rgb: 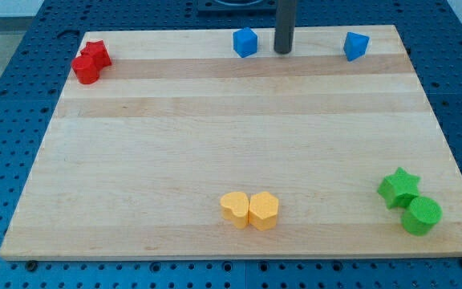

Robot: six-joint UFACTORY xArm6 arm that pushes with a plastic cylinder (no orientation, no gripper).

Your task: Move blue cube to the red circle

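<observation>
The blue cube sits near the top edge of the wooden board, a little left of centre. My tip stands just to the cube's right, a small gap apart from it. The red circle lies at the board's top left corner, touching a red star just above it. The cube is far to the right of the red circle.
A second blue block, wedge-like, sits at the top right. A yellow heart and yellow hexagon touch near the bottom centre. A green star and green circle sit at the bottom right. The wooden board lies on a blue perforated table.
</observation>
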